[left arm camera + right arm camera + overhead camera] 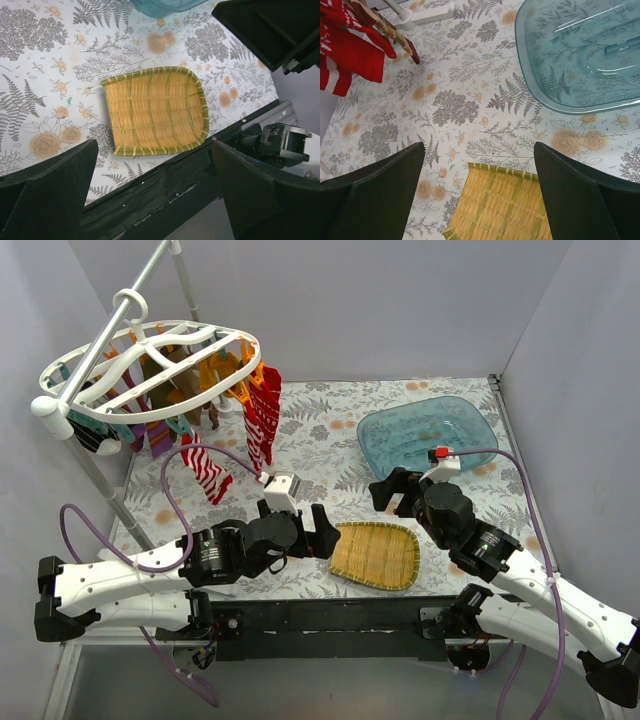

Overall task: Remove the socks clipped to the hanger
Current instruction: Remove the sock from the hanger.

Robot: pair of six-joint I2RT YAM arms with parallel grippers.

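Socks (262, 412) hang vertically from hanger (190, 326), far left; left gripper (325, 533) nearer than right gripper (388, 492); both spread wide, empty.

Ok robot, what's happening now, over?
Open and empty: left pincer, right pincer. Socks clipped on hanger, untouched. Tray and bowl not in the way.

Red-and-white striped socks (262, 420) hang beneath white hanger (200, 328); tray (375, 555) yellow-green.
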